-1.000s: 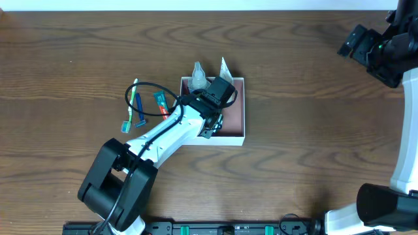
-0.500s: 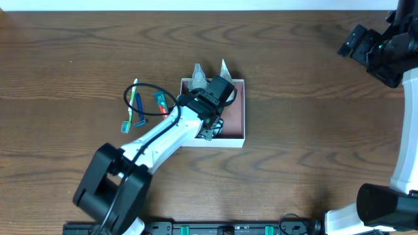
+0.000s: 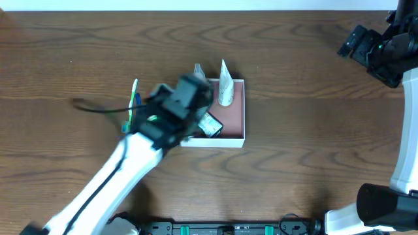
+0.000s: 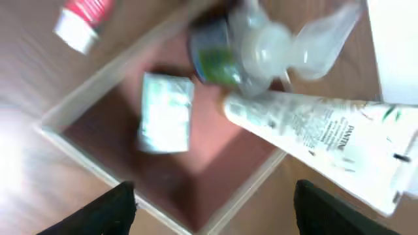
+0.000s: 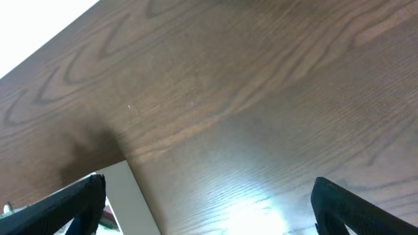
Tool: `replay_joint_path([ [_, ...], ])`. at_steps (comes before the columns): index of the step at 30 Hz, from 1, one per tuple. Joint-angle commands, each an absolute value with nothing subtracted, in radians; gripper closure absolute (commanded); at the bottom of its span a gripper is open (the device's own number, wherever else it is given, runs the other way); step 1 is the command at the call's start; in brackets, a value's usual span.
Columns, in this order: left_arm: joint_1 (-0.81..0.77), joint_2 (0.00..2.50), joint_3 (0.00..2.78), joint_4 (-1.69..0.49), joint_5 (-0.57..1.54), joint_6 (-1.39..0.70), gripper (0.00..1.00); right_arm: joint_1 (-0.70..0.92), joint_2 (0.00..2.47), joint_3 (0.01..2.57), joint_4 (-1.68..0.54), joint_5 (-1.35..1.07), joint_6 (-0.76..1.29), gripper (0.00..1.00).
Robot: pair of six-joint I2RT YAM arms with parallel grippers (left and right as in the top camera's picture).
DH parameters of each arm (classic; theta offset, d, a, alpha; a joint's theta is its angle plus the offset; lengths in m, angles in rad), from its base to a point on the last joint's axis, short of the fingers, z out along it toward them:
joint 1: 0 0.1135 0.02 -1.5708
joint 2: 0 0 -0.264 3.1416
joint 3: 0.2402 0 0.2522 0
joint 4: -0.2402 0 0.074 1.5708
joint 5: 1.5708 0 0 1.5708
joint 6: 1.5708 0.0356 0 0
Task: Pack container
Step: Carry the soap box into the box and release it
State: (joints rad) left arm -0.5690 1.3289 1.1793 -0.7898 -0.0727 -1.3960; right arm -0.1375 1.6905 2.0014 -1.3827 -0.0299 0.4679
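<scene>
A shallow square white-walled box (image 3: 235, 121) with a reddish-brown inside, holding a white tube (image 3: 225, 88) and a green-and-white packet (image 3: 210, 124), is sitting under the left gripper (image 4: 215, 196), whose fingers are standing wide apart, empty. Far right of the box, the right gripper (image 5: 209, 196) is likewise hanging agape.

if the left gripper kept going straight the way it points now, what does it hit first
Probably the container, its near wall or floor, short of the green-and-white packet; blur leaves depth unclear.
</scene>
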Motion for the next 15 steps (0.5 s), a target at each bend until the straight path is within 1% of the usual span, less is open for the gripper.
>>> replay_joint_path([
  [1, -0.508, 1.237, 1.176, -0.885, -0.232, -1.048, 0.22, -0.144, 1.689, 1.999, -1.384, -0.034, 0.485, 0.01],
  [2, -0.48, 1.208, 1.176, -0.933, -0.314, -0.897, 0.22, -0.144, 1.689, 1.999, -1.384, -0.034, 0.485, 0.01],
  [4, -0.439, 1.187, 1.176, -0.971, -0.428, -0.697, 0.22, -0.144, 1.689, 1.999, -1.384, -0.034, 0.485, 0.01],
  [7, -0.35, 1.197, 1.176, -0.959, -0.51, -0.427, 0.22, -0.144, 1.689, 1.999, -1.384, -0.034, 0.485, 0.01],
  [11, -0.201, 1.255, 1.176, -0.926, -0.453, -0.277, 0.21, -0.144, 1.689, 1.999, -1.384, -0.034, 0.485, 0.01],
  [15, -0.039, 1.369, 1.176, -0.872, -0.262, -0.109, 0.2, -0.144, 1.689, 1.999, -1.384, -0.034, 0.485, 0.01],
])
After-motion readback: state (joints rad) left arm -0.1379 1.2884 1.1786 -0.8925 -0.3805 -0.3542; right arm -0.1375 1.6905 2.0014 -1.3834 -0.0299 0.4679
